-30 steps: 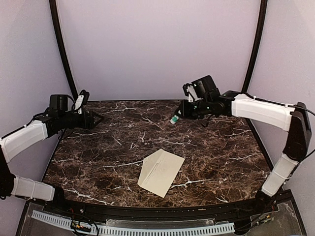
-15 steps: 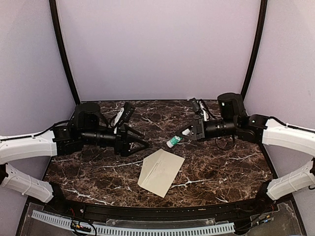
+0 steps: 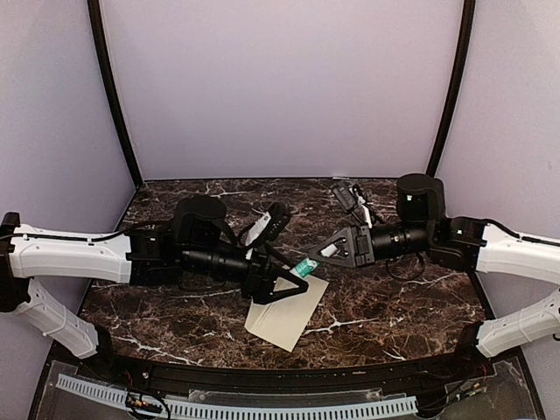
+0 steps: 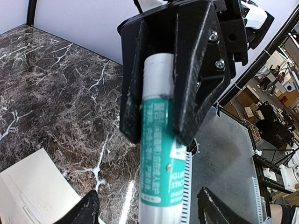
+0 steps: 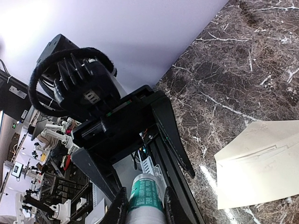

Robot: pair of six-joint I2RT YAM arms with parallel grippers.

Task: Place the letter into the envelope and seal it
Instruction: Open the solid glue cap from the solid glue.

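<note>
Cream-beige paper, the envelope (image 3: 284,317) lies flat near the middle of the front edge of the marble table (image 3: 411,306); no separate letter shows. The right gripper (image 3: 317,256) pinches a green-labelled glue stick (image 4: 159,158), its free end between the spread jaws of the left gripper (image 3: 293,282). Closing off-centre could knock the stick loose onto the envelope.

Dark brown, white-veined marble tabletop (image 3: 402,302). One cream-beige rectangular paper envelope (image 3: 282,319) lies flat and skewed, by the near edge's middle.
</note>
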